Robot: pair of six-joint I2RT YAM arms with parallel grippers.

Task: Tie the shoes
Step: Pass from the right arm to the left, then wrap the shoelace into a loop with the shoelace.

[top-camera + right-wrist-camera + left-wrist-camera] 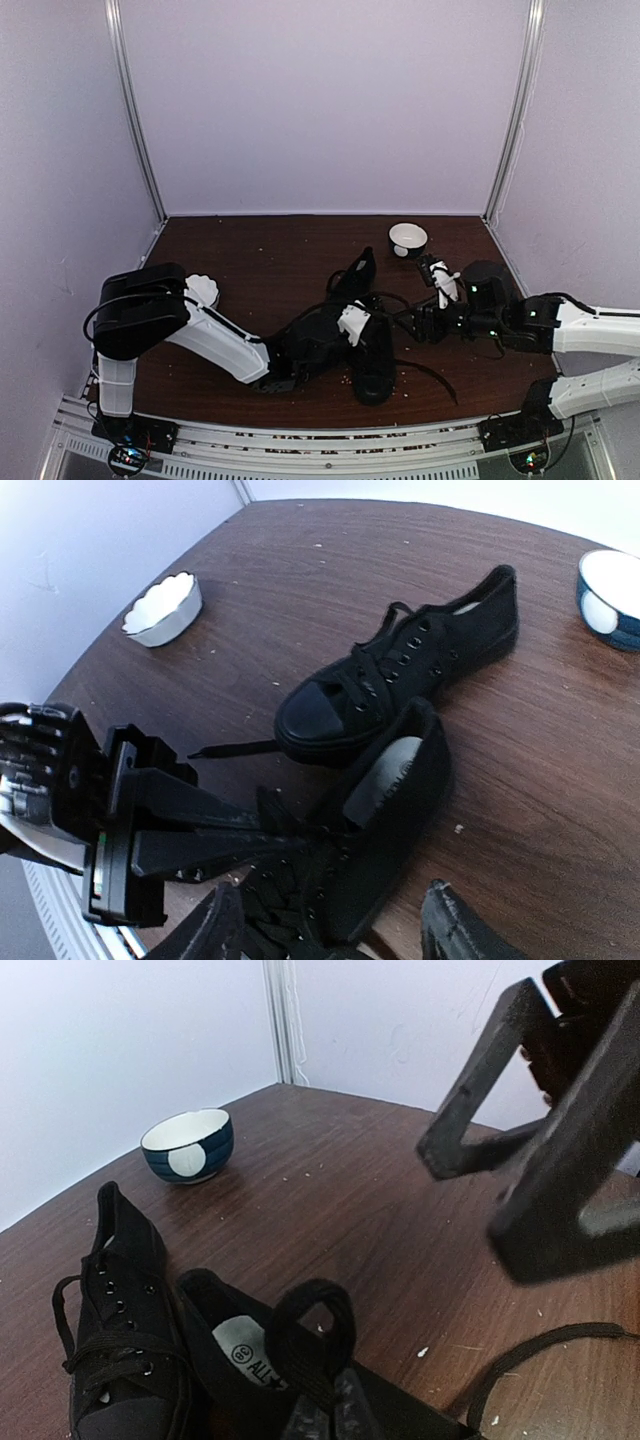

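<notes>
Pair of black shoes mid-table, close together. Far shoe [400, 675] upright on its sole, laced, heel toward the blue bowl [408, 240]. Near shoe [385, 810] just beside it, pale insole showing in its opening, laces loose, one lace end trailing over the table [260, 250].

Left arm [215, 345] stretched low from its base across to the near shoe. Left gripper [322, 1415] pressed together, pinching a lace loop [298, 1360] that stands up above the fingers.

Right arm [590, 325] reaching in low from the right, facing the left one. Right gripper [335, 910] spread apart over the near shoe's laces, gripping nothing.

Blue bowl near the back right corner, white inside. White scalloped bowl [162, 608] well apart on the left, beside the left arm's elbow.
</notes>
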